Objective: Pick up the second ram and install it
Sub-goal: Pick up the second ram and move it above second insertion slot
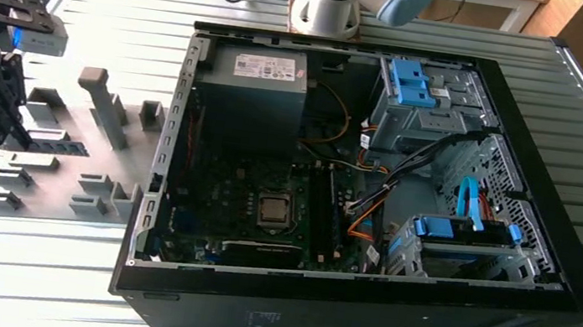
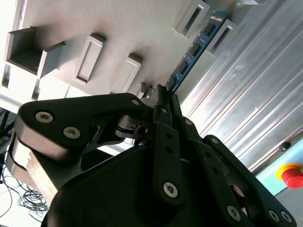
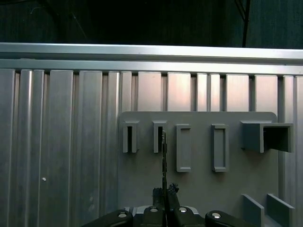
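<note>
Ribbed, silvery aluminium all across the bench (image 1: 119, 14), grooved in long parallel slats. Toward its edge on the exterior view's left, a matt grey fixture plate (image 3: 199, 189), flat and smooth, studded with boxy blocks and narrow rectangular slot frames (image 3: 183, 147). Across the middle of the bench and out toward the exterior view's right, an open black computer case (image 1: 361, 321): perforated metal cages, bright blue plastic drive brackets (image 1: 410, 82), a dark motherboard (image 1: 209, 195), orange and black cables. Over the plate, the second ram (image 2: 196, 47): thin, flat and long, a blue circuit board with a row of dark square chips, standing on its long edge. Pinched at one end by the gripper (image 2: 166, 94), black and angular, all bolted linkages and bright screw heads, slim fingers (image 2: 163, 123) pressed against both faces of the board. Far end of the board just beside two small slot frames; impossible to tell whether seated in one or clear of it. Pale metal arm base (image 1: 324, 7) at the bench's edge at the top of the exterior view; wrist low near the edge on that view's left, fingertips aimed down at the plate.
</note>
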You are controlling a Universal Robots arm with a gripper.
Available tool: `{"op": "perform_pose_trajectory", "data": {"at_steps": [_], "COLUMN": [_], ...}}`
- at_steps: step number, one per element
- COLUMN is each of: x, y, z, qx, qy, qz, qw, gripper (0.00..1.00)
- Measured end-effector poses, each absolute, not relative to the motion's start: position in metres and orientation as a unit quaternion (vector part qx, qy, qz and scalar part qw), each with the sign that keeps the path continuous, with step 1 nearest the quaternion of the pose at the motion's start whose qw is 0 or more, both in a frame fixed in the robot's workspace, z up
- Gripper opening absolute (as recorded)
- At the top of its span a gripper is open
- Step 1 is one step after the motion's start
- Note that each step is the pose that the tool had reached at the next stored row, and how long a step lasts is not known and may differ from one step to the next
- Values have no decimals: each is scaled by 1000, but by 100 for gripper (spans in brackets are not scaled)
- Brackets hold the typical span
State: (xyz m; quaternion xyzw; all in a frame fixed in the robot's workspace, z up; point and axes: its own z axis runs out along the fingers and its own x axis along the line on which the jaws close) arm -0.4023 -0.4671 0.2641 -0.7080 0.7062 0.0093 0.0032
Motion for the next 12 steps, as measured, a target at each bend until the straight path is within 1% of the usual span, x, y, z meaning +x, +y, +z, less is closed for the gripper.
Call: {"op": "perform_pose_trajectory", "data": {"at_steps": [12], "x": [-402], "y": [-467], "z": [269], "qx": [-708], "qy": [706], "qz": [9], "qw": [3], "gripper": [14]}}
